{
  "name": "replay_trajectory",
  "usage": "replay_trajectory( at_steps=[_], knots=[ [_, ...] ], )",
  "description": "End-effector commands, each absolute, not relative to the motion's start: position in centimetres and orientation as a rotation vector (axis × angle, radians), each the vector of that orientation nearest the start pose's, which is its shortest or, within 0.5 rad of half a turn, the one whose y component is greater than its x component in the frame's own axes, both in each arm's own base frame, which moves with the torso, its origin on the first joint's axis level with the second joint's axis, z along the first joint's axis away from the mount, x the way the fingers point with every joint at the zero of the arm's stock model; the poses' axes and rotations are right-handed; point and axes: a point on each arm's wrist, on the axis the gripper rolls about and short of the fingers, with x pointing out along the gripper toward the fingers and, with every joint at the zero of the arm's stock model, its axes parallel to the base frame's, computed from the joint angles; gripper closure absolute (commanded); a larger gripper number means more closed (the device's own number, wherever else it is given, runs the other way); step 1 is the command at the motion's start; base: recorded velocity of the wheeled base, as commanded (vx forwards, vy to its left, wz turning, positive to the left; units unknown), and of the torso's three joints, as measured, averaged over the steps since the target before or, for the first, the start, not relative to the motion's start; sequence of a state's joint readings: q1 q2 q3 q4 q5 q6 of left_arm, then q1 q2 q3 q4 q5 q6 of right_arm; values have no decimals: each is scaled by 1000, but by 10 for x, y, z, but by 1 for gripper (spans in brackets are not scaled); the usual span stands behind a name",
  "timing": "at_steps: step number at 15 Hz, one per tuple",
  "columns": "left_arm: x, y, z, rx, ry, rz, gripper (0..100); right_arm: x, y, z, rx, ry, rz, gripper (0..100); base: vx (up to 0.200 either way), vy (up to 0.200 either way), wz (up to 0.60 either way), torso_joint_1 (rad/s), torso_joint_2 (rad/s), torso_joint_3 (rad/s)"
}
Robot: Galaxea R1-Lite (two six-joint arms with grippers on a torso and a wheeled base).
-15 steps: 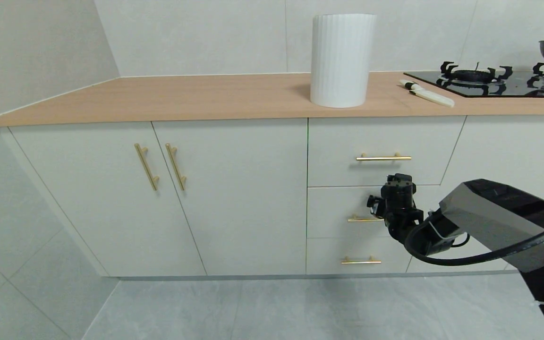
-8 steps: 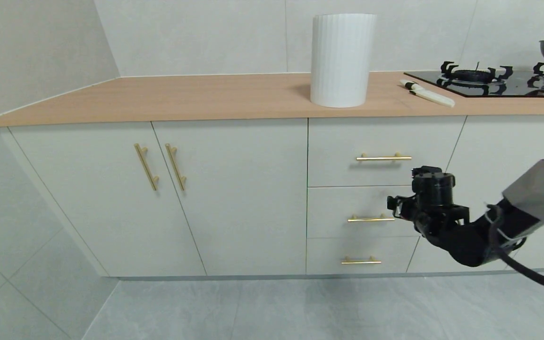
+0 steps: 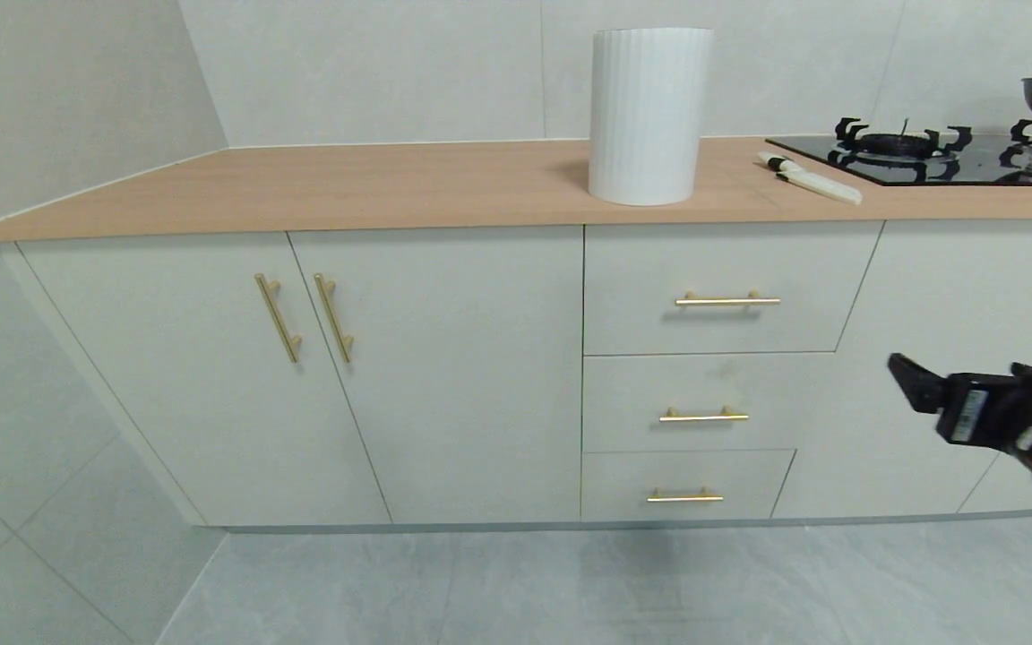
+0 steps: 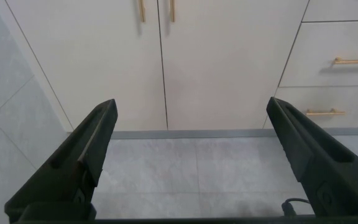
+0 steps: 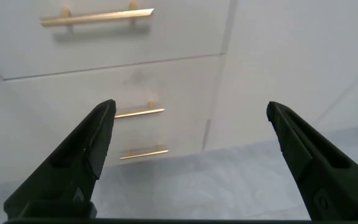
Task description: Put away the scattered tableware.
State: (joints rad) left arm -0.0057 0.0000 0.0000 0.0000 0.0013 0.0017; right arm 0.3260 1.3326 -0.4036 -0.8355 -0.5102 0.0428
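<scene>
Three gold-handled drawers (image 3: 686, 403) under wooden countertop (image 3: 346, 188)

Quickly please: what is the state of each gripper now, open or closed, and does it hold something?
Left gripper: open, holding nothing.
Right gripper: open, holding nothing.

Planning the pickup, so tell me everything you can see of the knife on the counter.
The knife is whitish, with a dark band near its handle end. It lies flat on the wooden countertop, between the white ribbed canister and the black hob, slanting toward the counter's front edge. Nothing else touches it.
</scene>
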Motion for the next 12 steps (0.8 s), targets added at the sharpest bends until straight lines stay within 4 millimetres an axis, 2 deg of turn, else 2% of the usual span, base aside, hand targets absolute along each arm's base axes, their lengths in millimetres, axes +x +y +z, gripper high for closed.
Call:
replay_trajectory(
  at_steps=[1, 2, 3, 5, 7, 12],
  knots=[
    [-23, 0, 75, 2, 0, -5, 0, 81, 15, 192, -43, -105, -223, 0, 0, 0, 0, 0, 0, 0],
    [-23, 0, 75, 2, 0, -5, 0, 57, 3, 187, -66, -126, -283, 0, 0, 0, 0, 0, 0, 0],
    [-23, 0, 75, 2, 0, -5, 0, 42, -4, 183, -76, -123, -341, 0, 0, 0, 0, 0, 0, 0],
    [-23, 0, 75, 2, 0, -5, 0, 8, -9, 176, -74, -170, -347, 0, 0, 0, 0, 0, 0, 0],
    [-23, 0, 75, 2, 0, -5, 0, -17, -11, 163, -99, -198, -396, 0, 0, 0, 0, 0, 0, 0],
    [-23, 0, 75, 2, 0, -5, 0, -47, -9, 139, -115, -276, -413, 0, 0, 0, 0, 0, 0, 0]
  ],
)
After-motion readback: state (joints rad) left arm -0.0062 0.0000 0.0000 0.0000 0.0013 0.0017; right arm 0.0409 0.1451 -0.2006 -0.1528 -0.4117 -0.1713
